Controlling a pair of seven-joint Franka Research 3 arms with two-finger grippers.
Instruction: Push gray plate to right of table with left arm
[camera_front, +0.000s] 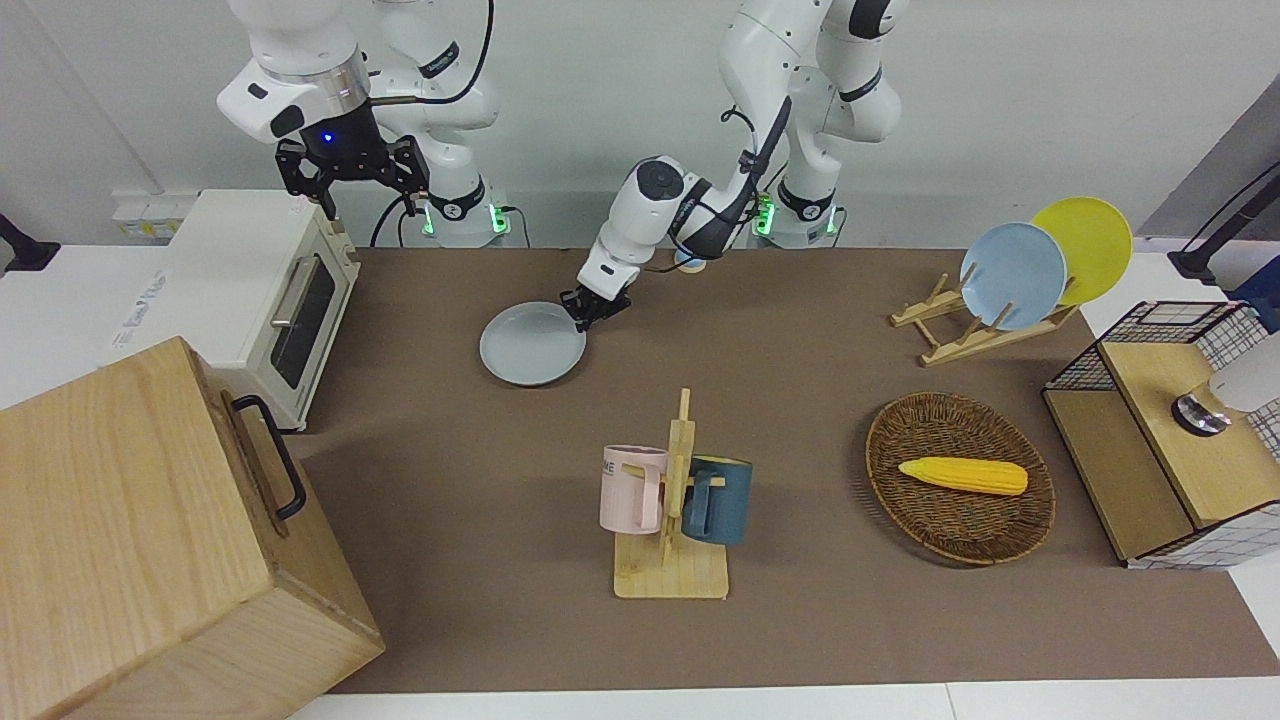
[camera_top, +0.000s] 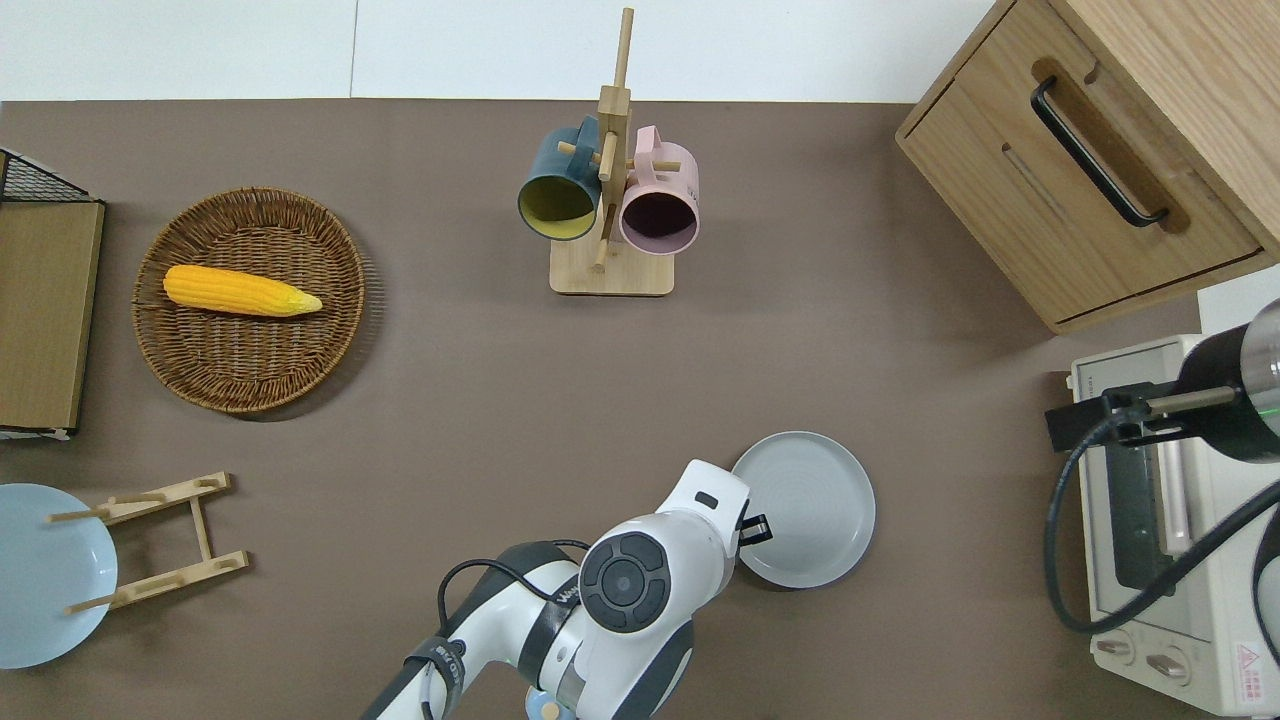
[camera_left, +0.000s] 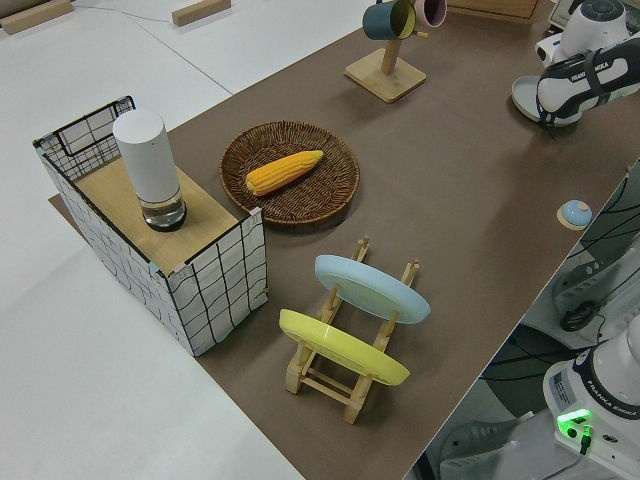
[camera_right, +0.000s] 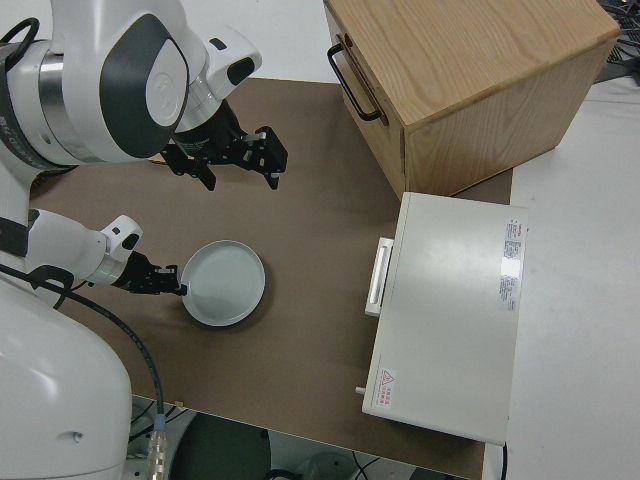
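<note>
The gray plate (camera_front: 532, 344) (camera_top: 805, 508) (camera_right: 225, 283) lies flat on the brown table (camera_front: 800, 620), close to the robots' edge and nearer to the robots than the mug rack. My left gripper (camera_front: 588, 312) (camera_top: 755, 526) (camera_right: 178, 286) is low at the plate's rim, on the side toward the left arm's end of the table. Its fingers look shut and press against the rim, holding nothing. The right arm is parked, its gripper (camera_front: 368, 200) (camera_right: 240, 180) open.
A white toaster oven (camera_front: 270, 290) and a wooden cabinet (camera_front: 150, 530) stand at the right arm's end. A mug rack (camera_front: 675, 500) is mid-table. A wicker basket (camera_front: 960, 530) with corn, a plate rack (camera_front: 975, 335) and a wire crate (camera_front: 1180, 430) fill the left arm's end.
</note>
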